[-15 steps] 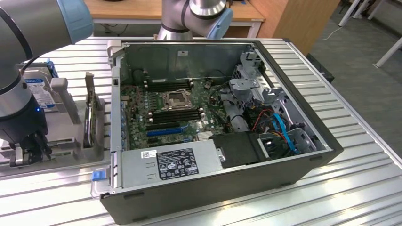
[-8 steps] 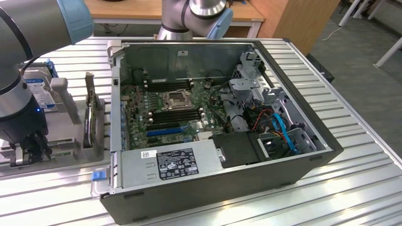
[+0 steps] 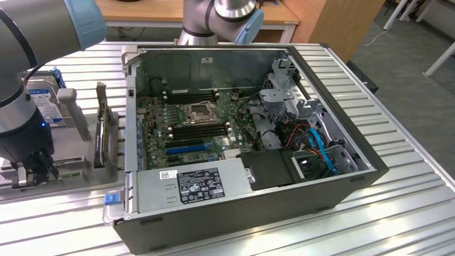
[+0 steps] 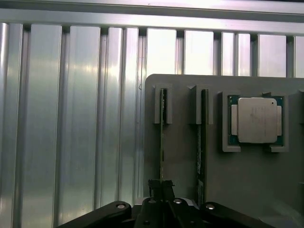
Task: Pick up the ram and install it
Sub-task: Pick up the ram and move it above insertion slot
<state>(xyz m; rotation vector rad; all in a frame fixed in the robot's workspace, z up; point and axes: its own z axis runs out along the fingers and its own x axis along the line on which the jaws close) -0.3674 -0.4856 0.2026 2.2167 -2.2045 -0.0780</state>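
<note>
The ram [image 4: 163,137] is a thin green stick standing on edge in a slot of the grey holder plate [image 4: 180,156]. My gripper [image 4: 161,186] sits at the near end of this stick, with its dark fingertips [image 4: 154,185] pressed close on either side of the stick's edge. In the exterior view the gripper [image 3: 34,172] is down at the grey holder [image 3: 78,165] on the exterior view's left, beside the open computer case [image 3: 249,160]. Black memory slots [image 3: 199,130] lie on the motherboard inside the case.
A second green stick [image 4: 202,142] stands in the neighbouring slot, and a silver processor [image 4: 256,121] rests in a pocket beside it. A blue-labelled hard drive [image 3: 42,101] stands behind the arm. The case holds a power supply [image 3: 192,186] and cables [image 3: 320,149]. Ribbed metal table [image 3: 398,213] all around.
</note>
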